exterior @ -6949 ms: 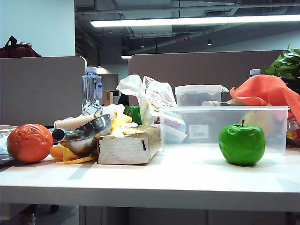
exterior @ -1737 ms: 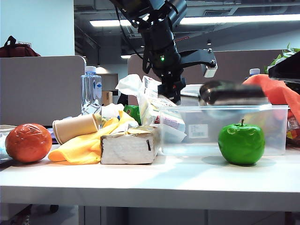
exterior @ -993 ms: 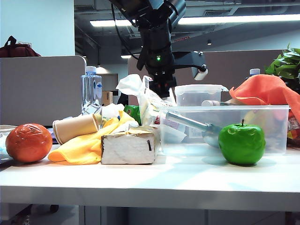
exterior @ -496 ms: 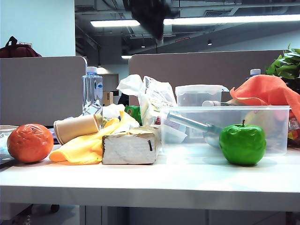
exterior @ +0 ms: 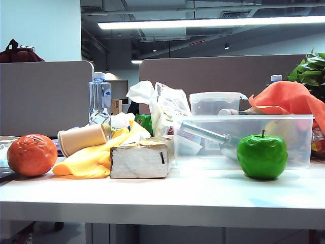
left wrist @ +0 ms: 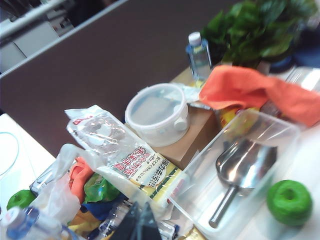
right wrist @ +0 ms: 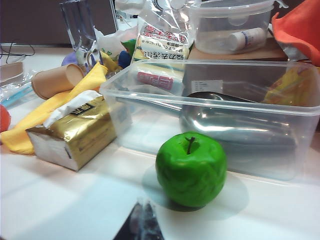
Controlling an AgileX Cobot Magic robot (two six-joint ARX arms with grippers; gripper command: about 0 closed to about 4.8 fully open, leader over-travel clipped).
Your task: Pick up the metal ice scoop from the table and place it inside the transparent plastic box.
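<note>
The shiny steel scoop (left wrist: 244, 167) is seen lying inside the long clear plastic tub (left wrist: 280, 131), left gripper (left wrist: 139, 225) raised, jaws closed; right gripper (right wrist: 142, 225) jaws indiscernible.

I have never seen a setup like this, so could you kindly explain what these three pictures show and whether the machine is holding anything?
This is a two-armed robot at a white table. One picture comes from a camera facing the table; the other two from cameras on each wrist. The dark tip of the left gripper looks shut and empty, high above the clutter. The right gripper shows only as a blur low above the table. The metal scoop already lies inside the clear box, behind a green apple. Nothing is held.
</note>
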